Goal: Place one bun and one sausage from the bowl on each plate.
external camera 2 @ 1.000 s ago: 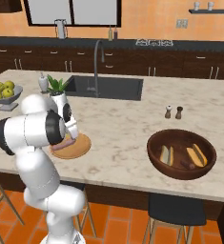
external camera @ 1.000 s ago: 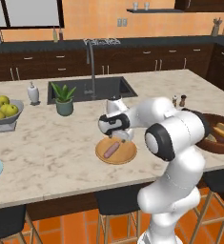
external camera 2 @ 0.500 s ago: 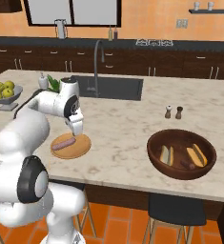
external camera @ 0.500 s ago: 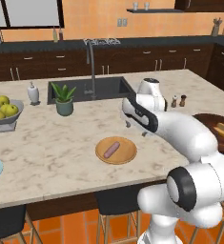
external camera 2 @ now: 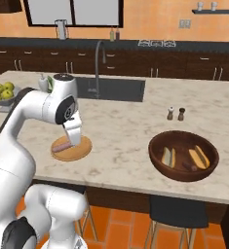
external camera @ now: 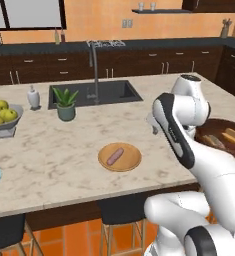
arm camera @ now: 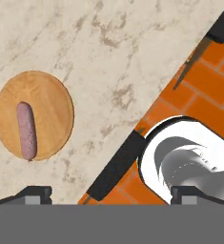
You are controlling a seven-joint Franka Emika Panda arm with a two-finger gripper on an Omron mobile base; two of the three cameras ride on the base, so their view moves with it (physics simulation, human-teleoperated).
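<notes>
Potted plant [external camera: 66, 103], apple bowl [external camera: 3, 119], soap bottle [external camera: 34, 97], 2 shakers [external camera 2: 176, 113], faucet [external camera: 93, 62]

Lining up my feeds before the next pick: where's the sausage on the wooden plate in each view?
Left base view: sausage lies centre frame, slightly below middle, on the wooden plate.
Right base view: left of centre, beside the arm.
Hand view: far left.
Shared landmark: the wooden plate on the marble counter.

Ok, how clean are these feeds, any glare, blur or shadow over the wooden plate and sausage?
Left base view: wooden plate and sausage evenly lit, slightly soft. Right base view: the arm partly covers them. Hand view: sharp, no glare, sausage clear on the plate.
</notes>
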